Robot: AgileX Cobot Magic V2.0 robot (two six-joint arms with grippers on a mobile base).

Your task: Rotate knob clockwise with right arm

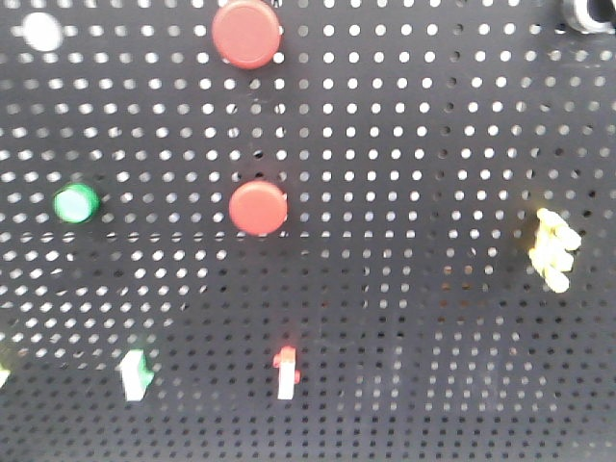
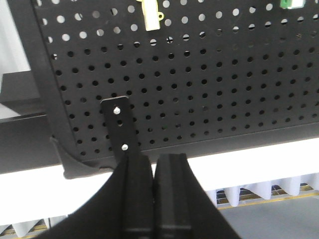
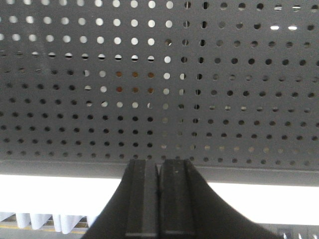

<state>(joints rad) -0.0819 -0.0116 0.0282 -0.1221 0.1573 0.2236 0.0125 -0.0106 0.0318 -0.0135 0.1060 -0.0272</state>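
We are finding the small round black knob with a silvery ring (image 1: pixel 583 13) at the top right corner of the black perforated panel (image 1: pixel 433 318) — barely in frame. Our right gripper (image 3: pixel 159 167) is hanging pressed together under the panel's bottom edge, apparently parked before reaching.

Pegboard (image 1: pixel 433 144) fills the front view. Knob (image 1: pixel 587 13) in the top right corner, cut by the frame edge. Upper button (image 1: pixel 246 33) top centre, lower button (image 1: pixel 258 207) just below it. Small button (image 1: pixel 75 203) far left, level with lower button. Centre switch (image 1: pixel 286 372) bottom middle, left switch (image 1: pixel 135 373) bottom left. Clip (image 1: pixel 553 250) at right.
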